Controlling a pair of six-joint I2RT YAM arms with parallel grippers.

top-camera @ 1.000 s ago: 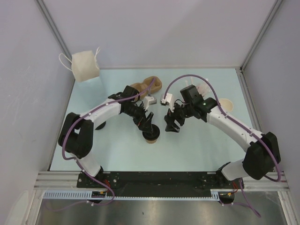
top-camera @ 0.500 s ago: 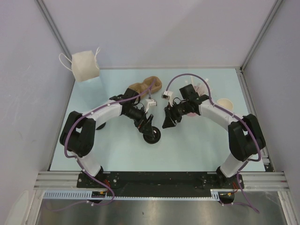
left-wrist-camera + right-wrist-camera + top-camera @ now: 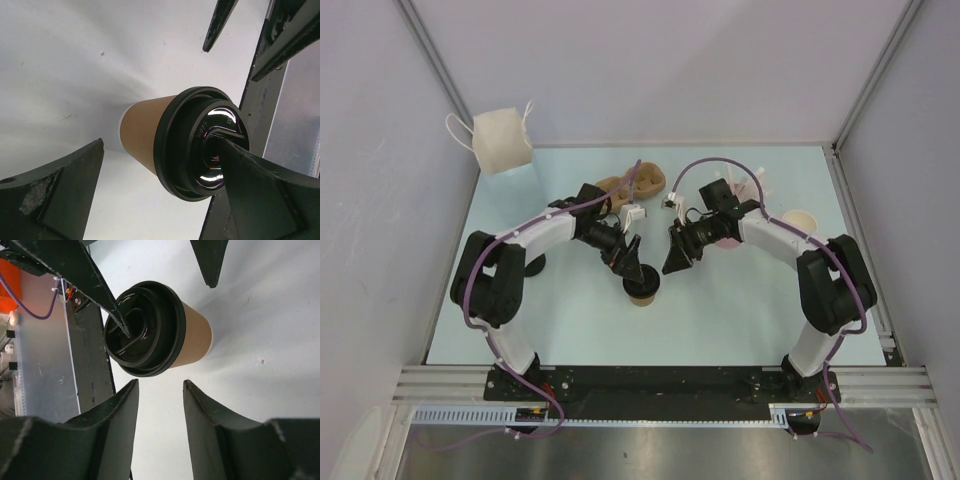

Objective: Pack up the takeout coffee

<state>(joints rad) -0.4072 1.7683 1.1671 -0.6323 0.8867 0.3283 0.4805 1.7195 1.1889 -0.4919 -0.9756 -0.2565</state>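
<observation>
Left pincer (image 3: 629,264) was fully released and gripped nothing. One fingertip (image 3: 250,190) sat over the centre of the round black plastic lid (image 3: 197,142); contact unclear. Right pincer (image 3: 676,260) was half-closed, empty, just beside the cup. The small tan kraft paper cup (image 3: 142,132) stood upright between both pincers on the pale blue desk (image 3: 570,320), glossy lid on, rim looked even. Probably the lid-seating step: push straight down and lightly, brace the wall gently. Paper would crush and the cup could tip.
</observation>
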